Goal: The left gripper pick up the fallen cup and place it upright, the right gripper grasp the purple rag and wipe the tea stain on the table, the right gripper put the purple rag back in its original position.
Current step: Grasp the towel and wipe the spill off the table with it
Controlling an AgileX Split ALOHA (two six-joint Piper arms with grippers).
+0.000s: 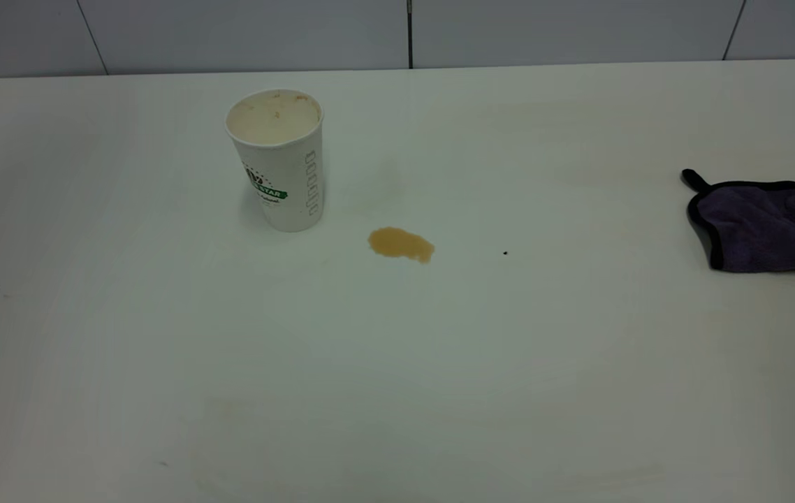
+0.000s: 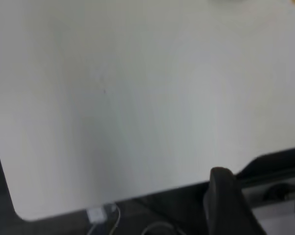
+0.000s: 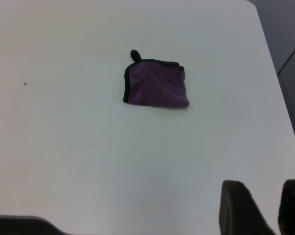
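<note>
1. Exterior view: the cup [image 1: 277, 158] stands upright on the table [image 1: 397, 391], at about 11 o'clock from the table's middle. Its open mouth shows a tea-stained inside. The tea stain [image 1: 401, 244] lies just beside the cup, at about 4 o'clock from its base, not touching it. A tiny black speck [image 1: 505, 253] sits at 3 o'clock from the stain. The purple rag [image 1: 761, 225] lies folded at the table's 3 o'clock edge, well apart from the stain. Neither arm shows in this view.

2. Left wrist view: one black finger [image 2: 230, 203] of the left gripper shows above the bare table's edge, holding nothing; whether the fingers are spread or pressed together cannot be told.

3. Right wrist view: the right gripper [image 3: 266, 208] hangs over the table with its two fingers spread apart and nothing between them. The rag lies flat, well apart from them.
</note>
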